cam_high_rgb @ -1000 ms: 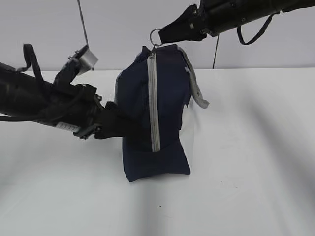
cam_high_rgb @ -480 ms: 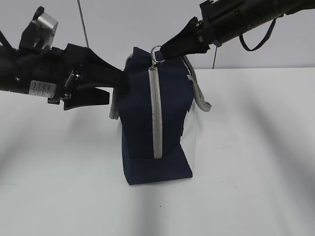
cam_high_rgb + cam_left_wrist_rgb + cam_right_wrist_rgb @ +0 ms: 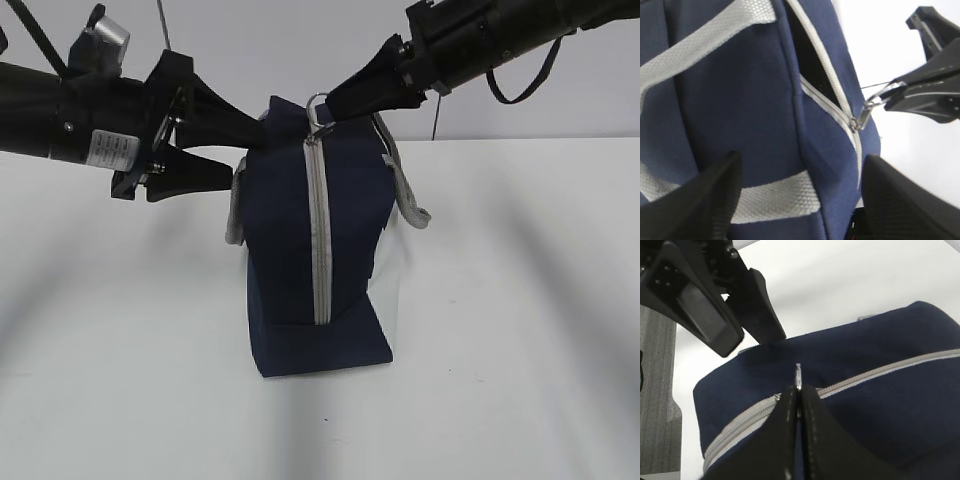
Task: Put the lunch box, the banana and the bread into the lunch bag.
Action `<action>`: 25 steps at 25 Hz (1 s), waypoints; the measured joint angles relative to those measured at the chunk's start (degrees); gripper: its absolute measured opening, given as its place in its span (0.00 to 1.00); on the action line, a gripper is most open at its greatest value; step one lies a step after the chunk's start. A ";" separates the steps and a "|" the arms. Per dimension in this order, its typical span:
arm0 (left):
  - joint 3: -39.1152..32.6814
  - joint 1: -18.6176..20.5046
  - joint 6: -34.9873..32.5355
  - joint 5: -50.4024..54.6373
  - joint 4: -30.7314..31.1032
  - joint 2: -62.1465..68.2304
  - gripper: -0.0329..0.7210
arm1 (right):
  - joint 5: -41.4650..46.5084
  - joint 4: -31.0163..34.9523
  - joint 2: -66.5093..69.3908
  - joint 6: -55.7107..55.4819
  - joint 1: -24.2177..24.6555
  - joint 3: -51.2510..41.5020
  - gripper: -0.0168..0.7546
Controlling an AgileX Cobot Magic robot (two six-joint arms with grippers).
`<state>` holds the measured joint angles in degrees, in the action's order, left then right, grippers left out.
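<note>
Pinching the ring pull (image 3: 316, 103) atop the lunch bag (image 3: 300, 230), the right gripper (image 3: 330, 105) works the zipper while the left gripper (image 3: 240, 150), jaws spread, braces the bag's top corner; next, widen the opening.

Lunch bag (image 3: 315, 250) mouth – narrow slit.

Left gripper (image 3: 235, 152) reaches in from the upper left with its jaws spread apart; right gripper (image 3: 330, 107) slants down from the upper right (jaws pinched together)
</note>
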<state>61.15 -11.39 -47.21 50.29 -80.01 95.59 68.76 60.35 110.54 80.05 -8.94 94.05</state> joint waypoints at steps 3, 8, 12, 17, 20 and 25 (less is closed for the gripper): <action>0.17 -0.39 0.23 0.29 0.00 1.32 0.70 | 0.03 0.00 0.00 0.00 0.00 0.00 0.00; 0.29 -2.68 0.36 0.42 0.04 3.12 0.69 | 0.03 0.00 0.00 0.00 0.00 0.00 0.00; 0.41 -3.71 0.36 -0.78 -0.08 3.27 0.51 | 0.03 0.00 0.00 0.00 0.00 0.00 0.00; 0.41 -3.78 0.36 -1.36 -0.07 3.31 0.11 | -0.59 0.00 0.00 -0.08 0.00 0.00 0.00; 0.41 -3.90 0.36 -1.78 -0.21 3.37 0.08 | -1.09 0.33 0.00 -0.08 0.00 0.00 0.00; 0.41 -4.00 0.38 -1.91 -0.36 3.37 0.08 | -1.94 1.34 0.00 -0.08 0.00 0.00 0.00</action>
<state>61.56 -15.40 -46.84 48.38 -80.37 98.96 66.81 61.70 110.54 79.97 -8.94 94.05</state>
